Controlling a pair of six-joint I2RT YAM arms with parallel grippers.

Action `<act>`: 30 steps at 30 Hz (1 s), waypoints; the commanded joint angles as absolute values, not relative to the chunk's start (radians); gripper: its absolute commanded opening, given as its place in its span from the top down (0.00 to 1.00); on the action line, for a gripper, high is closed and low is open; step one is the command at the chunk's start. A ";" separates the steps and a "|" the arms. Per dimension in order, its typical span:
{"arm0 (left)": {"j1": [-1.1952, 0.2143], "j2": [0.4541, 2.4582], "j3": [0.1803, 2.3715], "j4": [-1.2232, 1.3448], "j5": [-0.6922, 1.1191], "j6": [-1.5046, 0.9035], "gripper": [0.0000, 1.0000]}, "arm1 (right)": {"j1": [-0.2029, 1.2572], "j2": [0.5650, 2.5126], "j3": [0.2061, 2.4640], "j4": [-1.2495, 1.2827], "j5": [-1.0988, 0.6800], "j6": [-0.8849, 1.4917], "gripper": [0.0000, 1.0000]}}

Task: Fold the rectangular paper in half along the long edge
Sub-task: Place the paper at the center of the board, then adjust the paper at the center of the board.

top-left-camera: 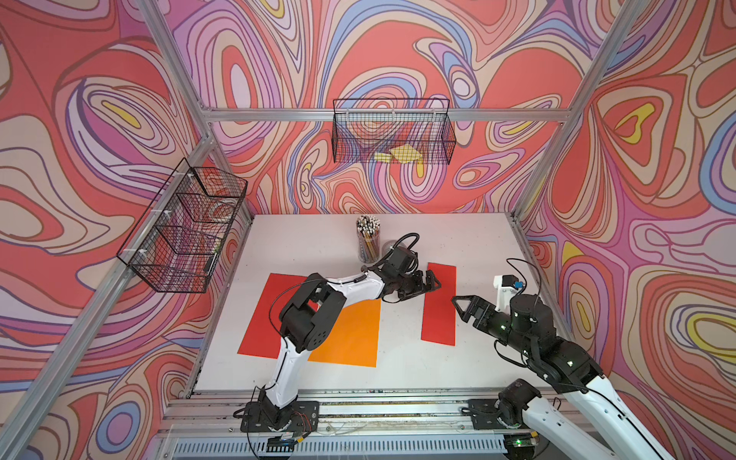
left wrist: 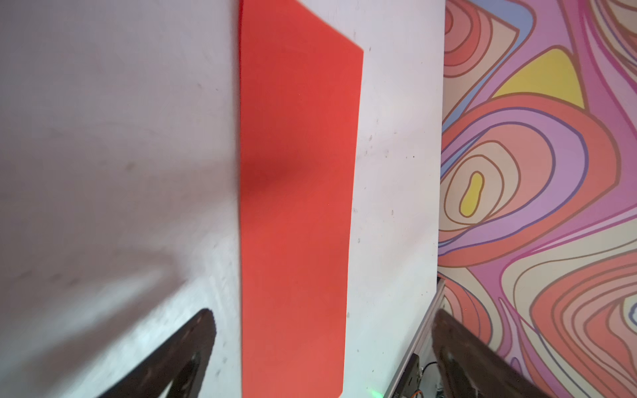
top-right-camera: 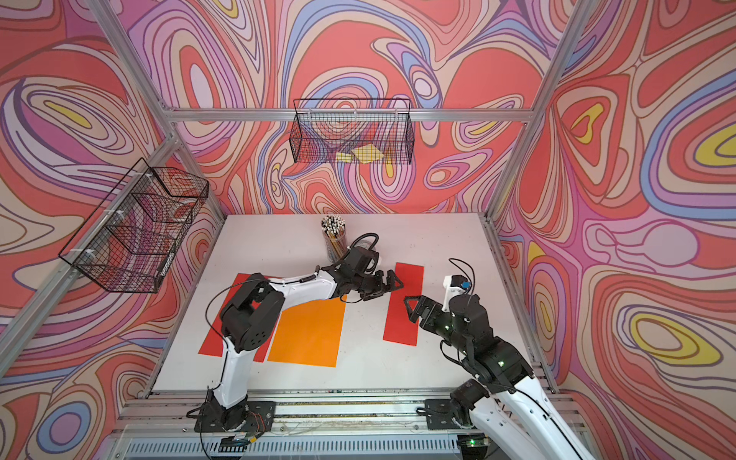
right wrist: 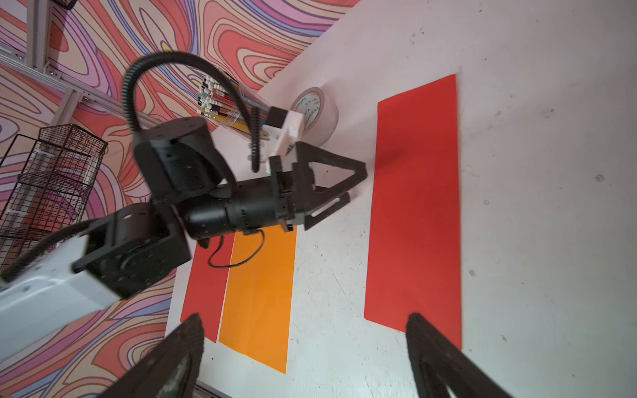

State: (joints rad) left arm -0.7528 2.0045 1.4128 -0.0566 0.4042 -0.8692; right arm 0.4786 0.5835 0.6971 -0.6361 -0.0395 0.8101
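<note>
On the right half of the white table (top-left-camera: pixel 302 247): the narrow red paper (top-left-camera: pixel 438 324), lying flat, long edges running front to back. At its left long edge, toward the far end, the left pincer (top-left-camera: pixel 434 284). Fingers (left wrist: pixel 193 348) spread wide apart, gripping nothing, the red paper in plain sight between them in the wrist view. Facing it from the opposite side, the right pincer (top-left-camera: pixel 463 310), also spread wide and empty, tip high above the table. Not touching the paper. Well off to the left, under the left arm, an orange sheet (top-left-camera: pixel 350 334) close beside a red sheet (top-left-camera: pixel 261 318). At the back, a cup of pencils (top-left-camera: pixel 368 241), a roll of tape (right wrist: pixel 312 110) just beside it.
</note>
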 commanded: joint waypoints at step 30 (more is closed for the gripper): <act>-0.355 1.041 0.868 -0.640 0.045 -0.597 0.37 | 0.592 1.461 0.832 -0.096 -0.509 0.718 0.16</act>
